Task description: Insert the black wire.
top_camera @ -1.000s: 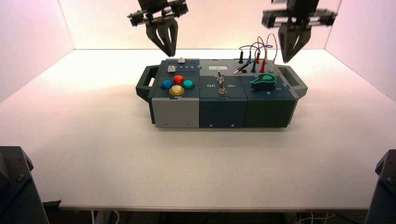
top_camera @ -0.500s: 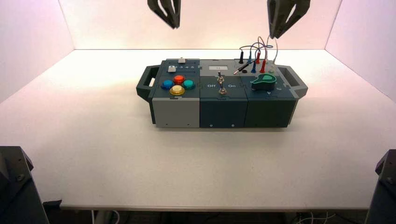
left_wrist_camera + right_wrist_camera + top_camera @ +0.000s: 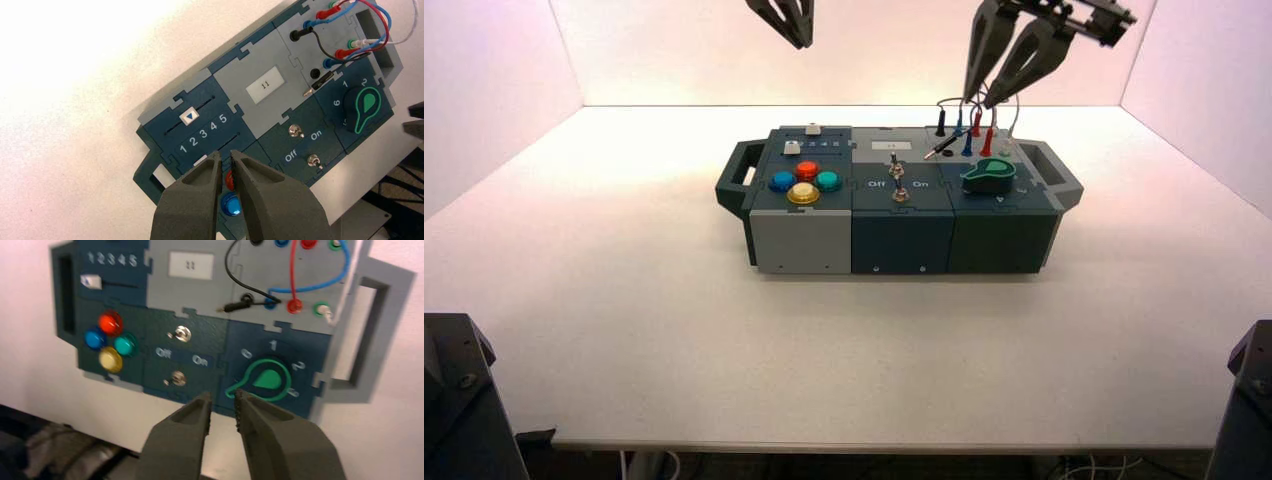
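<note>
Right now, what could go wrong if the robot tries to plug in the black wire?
The black plug lies loose on its side beside the black hole, so the right gripper, above the box's right part, might roll it away instead of picking it up. The plug's own wire tangles close to the blue and red wires, so a grab could snag one of those and perhaps pull it out.

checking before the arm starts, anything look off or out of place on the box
One thing: the black wire's loose plug lies on the gray panel beside the black socket, its metal tip exposed, while the red and blue plugs nearby sit in their sockets. Nothing looks spilled or damaged.
</note>
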### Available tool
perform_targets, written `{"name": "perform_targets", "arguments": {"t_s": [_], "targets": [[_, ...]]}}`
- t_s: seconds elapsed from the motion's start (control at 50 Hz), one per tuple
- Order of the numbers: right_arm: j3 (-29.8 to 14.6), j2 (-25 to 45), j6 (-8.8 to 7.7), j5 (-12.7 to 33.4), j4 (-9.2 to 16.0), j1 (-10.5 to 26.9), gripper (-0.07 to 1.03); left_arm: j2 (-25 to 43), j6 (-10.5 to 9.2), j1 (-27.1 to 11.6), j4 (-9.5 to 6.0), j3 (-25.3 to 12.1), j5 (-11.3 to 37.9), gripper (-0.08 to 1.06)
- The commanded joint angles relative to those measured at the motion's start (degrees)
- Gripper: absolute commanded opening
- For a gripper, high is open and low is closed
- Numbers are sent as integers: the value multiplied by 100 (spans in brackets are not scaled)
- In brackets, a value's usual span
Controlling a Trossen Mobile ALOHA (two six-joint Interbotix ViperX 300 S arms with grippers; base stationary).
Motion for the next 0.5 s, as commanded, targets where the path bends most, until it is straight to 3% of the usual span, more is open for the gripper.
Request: {"name": "perform_targets", "arguments": {"t_s": [0.02,0.34,0.5], "targets": [[141,-158,-18,-439,299,-9,34,-229,18,9,-18,-149,9,12],[721,-149,-9,-1521,826,-35,38,-229,53,9,-9,-167,26,12],[738,-26,-26,-1731,870,-35,43,-246,62,9,-9,-229,18,12]]}}
